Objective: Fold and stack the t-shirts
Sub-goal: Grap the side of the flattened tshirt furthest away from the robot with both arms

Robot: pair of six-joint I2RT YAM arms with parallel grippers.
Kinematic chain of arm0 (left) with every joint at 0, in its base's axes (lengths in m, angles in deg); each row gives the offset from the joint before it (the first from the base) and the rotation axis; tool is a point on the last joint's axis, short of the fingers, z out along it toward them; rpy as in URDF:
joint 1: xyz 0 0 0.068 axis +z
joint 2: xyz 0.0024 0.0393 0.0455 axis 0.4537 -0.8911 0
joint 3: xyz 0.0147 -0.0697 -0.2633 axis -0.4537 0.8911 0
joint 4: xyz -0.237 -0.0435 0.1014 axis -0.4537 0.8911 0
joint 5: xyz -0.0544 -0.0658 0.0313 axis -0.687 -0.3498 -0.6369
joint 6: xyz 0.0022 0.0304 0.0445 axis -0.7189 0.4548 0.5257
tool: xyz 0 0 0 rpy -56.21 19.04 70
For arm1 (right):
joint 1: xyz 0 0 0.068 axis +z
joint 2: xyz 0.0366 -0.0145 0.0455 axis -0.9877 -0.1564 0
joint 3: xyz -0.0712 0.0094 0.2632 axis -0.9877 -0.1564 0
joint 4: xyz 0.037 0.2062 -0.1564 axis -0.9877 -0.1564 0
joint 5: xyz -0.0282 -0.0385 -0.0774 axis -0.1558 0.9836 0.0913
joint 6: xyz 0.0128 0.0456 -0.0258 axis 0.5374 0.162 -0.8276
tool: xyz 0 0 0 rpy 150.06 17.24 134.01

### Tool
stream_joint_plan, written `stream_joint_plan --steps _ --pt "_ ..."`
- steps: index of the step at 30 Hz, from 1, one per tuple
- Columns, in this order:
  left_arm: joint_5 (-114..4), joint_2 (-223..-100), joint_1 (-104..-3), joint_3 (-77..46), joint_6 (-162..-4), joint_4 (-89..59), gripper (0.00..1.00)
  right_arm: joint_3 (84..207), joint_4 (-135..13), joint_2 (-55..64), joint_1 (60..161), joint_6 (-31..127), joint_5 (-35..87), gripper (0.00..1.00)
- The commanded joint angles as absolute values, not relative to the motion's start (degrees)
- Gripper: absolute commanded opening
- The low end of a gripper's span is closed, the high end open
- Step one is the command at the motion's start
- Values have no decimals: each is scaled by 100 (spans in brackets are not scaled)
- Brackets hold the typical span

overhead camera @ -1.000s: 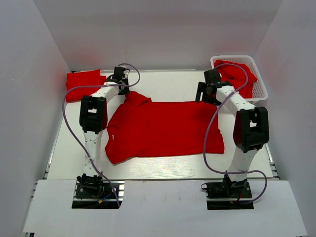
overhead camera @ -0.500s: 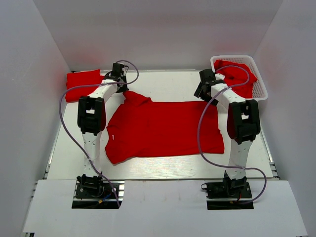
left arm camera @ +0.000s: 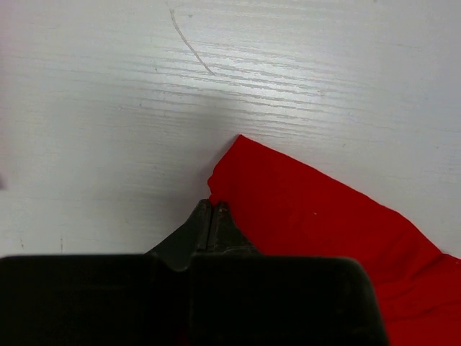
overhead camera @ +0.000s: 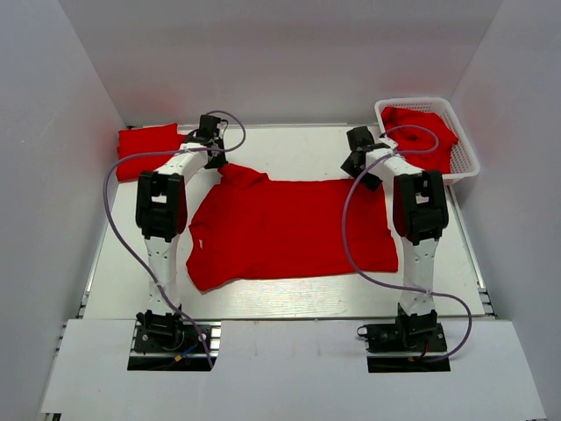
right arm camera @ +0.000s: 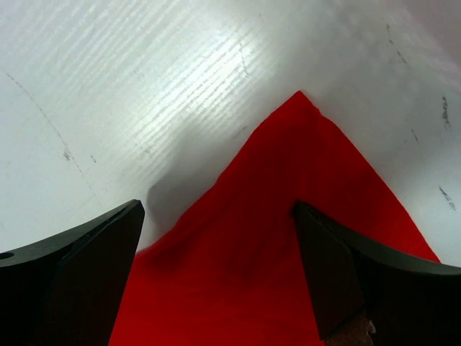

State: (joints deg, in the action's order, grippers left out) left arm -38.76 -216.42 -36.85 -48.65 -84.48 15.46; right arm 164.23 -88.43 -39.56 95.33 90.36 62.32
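Three bright red t-shirts on the tabletop [overhead camera: 298,149]: a spread shirt [overhead camera: 289,228] flat at centre, a folded shirt [overhead camera: 149,140] far left, a crumpled shirt [overhead camera: 421,132] in the lone basket [overhead camera: 465,162], the left hand [left arm camera: 211,213] closed tight at the spread one's far-left corner, the right hand [right arm camera: 216,209] gaping empty above its far-right corner.

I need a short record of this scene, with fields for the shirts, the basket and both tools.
flat shirt: spread on the table, centre
folded shirt: far left corner of the table
basket: far right, holds a crumpled shirt
left tool: shut on the flat shirt's far left edge
right tool: open, astride the flat shirt's far right corner
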Motion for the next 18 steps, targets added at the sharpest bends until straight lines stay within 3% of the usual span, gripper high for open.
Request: stream_joint_plan --steps 1,9,12,13,15,18 --pt "-3839 -20972 -3692 -4803 -8491 1569 0 16753 -9017 -4319 9418 9283 6183 90" --pt "-3664 -20866 -3692 -4645 -8544 1726 0 17262 -9650 -4716 9410 9196 6183 90" --pt "-3664 -20813 -3639 -4645 -8544 1788 0 17333 -9922 -4751 9401 9266 6314 86" --pt "-3664 -20761 -3639 -4645 -8544 1788 0 17359 -9957 -4768 9392 9248 6332 79" --pt "-3664 -20700 -3639 -4645 -8596 1788 0 17412 -10212 -4856 9383 9248 6411 77" --pt "-3804 -20523 -3639 -4478 -8650 1710 0 17605 -10485 -5040 9366 9187 6411 56"
